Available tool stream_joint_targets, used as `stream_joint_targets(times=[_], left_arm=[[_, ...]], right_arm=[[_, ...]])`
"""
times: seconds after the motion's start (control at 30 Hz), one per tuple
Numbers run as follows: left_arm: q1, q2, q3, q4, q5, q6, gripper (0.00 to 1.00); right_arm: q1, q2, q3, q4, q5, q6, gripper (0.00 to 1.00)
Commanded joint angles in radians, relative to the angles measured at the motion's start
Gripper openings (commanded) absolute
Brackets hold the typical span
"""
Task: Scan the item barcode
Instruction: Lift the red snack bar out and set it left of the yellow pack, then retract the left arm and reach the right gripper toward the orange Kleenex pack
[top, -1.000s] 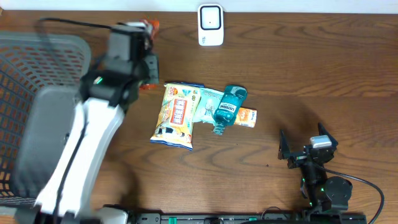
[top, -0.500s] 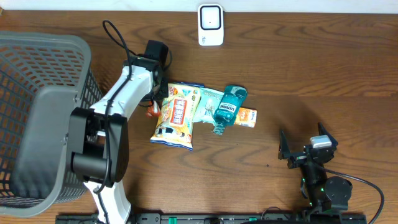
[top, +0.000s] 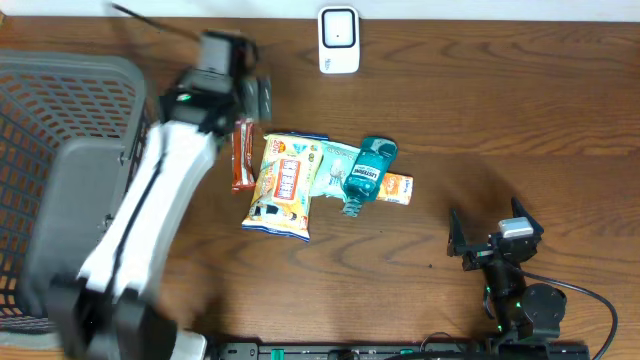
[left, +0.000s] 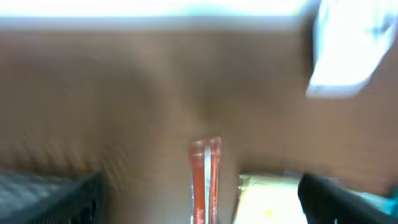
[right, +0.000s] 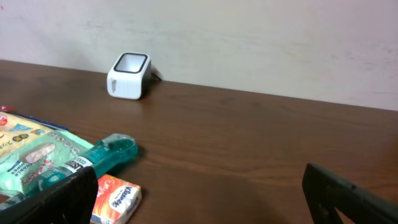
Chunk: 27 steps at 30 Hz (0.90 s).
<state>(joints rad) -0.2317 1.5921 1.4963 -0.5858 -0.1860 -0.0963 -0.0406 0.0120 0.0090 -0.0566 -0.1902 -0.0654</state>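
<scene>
Well below spread left pincer, orange snack bar, lying free

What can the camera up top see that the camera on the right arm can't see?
Only the overhead view shows the grey basket and the white left arm reaching over the table. Both views show the pale wall behind the table. Both views show the white scanner, the teal mouthwash bottle and the small orange box beside it.
</scene>
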Motion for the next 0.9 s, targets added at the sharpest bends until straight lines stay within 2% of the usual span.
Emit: stream_joint_targets(times=[0.0,0.17,0.33,0.5,0.63,0.87], left_arm=[[0.0,-0.176,0.075,0.122,-0.109,0.112,0.98],[0.0,-0.346,0.094,0.287,-0.124,0.26,0.98],[0.0,-0.511,0.094,0.249,-0.147,0.385,0.98],[0.0,-0.632,0.094,0.085,-0.242,0.392,0.98],[0.006,-0.692,0.089,0.079,-0.231,0.39,0.98],[0.007,-0.795,0.041,0.029,0.003,0.349,0.98]], right_arm=[[0.005,-0.006,-0.003,-0.002,-0.002,-0.003,0.99],[0.005,-0.006,-0.003,-0.002,-0.002,-0.002,0.99],[0.005,-0.006,-0.003,-0.002,-0.002,-0.003,0.99],[0.005,-0.006,-0.003,0.051,0.0,-0.002,0.99],[0.005,-0.006,-0.003,-0.007,0.0,-0.003,0.99],[0.005,-0.004,-0.003,0.0,-0.026,0.035,0.99]])
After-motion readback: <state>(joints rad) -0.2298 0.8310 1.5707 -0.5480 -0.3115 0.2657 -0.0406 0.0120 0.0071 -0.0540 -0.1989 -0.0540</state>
